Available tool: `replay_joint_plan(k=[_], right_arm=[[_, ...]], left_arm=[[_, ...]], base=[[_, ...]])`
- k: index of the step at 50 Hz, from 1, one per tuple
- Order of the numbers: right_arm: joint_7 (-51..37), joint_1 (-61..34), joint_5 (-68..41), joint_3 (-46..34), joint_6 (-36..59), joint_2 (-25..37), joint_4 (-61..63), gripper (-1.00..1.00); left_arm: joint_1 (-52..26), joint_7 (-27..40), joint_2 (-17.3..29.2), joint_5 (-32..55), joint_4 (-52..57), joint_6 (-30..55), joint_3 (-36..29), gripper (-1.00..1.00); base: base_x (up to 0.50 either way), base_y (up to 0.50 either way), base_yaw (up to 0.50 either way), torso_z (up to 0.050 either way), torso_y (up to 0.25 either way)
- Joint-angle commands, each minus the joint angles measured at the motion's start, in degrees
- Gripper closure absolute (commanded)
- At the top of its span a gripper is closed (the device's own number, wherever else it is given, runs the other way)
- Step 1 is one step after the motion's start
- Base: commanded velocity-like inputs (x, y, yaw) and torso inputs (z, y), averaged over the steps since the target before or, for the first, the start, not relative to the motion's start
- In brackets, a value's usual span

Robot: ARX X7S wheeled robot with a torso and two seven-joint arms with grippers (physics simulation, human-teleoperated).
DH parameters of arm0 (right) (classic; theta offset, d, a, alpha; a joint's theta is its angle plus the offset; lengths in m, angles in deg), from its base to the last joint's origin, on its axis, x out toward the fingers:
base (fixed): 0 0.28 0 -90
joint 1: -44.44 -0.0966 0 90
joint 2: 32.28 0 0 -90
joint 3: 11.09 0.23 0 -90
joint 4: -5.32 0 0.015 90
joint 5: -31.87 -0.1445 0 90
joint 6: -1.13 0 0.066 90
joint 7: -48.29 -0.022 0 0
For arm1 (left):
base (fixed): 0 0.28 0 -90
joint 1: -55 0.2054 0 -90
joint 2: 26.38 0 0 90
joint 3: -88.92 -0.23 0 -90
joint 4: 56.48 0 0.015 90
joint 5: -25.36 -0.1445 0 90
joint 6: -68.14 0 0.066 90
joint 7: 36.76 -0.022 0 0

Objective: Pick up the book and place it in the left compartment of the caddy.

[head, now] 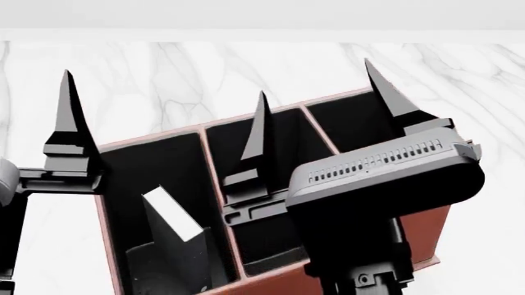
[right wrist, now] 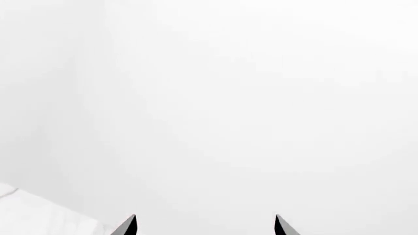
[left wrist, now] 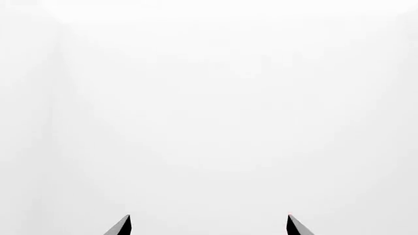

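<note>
Head view looking steeply down, close over the caddy (head: 328, 101); both wrist views pointing away from it at blank white, sharing nothing with the head view.

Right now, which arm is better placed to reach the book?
Left. The open left gripper hangs beside the caddy's left compartment, where the book leans; the right gripper is over the other sections.
</note>
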Motion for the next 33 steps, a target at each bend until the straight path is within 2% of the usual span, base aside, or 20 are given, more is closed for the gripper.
replay_joint_plan(k=[1,33], right_arm=[[-0.42,-2.68,-1.40,0.96,2.77,0.40,2.22,-1.00],[-1.75,-6.65,-4.49,2.64,7.57,1.16,6.53,-1.00]], left_arm=[[-3.17,0.43,-0.40,1.31,1.67,2.22,0.57,-1.00],[-6.20,1.67,0.28,2.85,6.48,6.00,0.64,-1.00]], base=[[0.00,0.00,0.00,0.000,0.000],[0.00,0.00,0.00,0.000,0.000]])
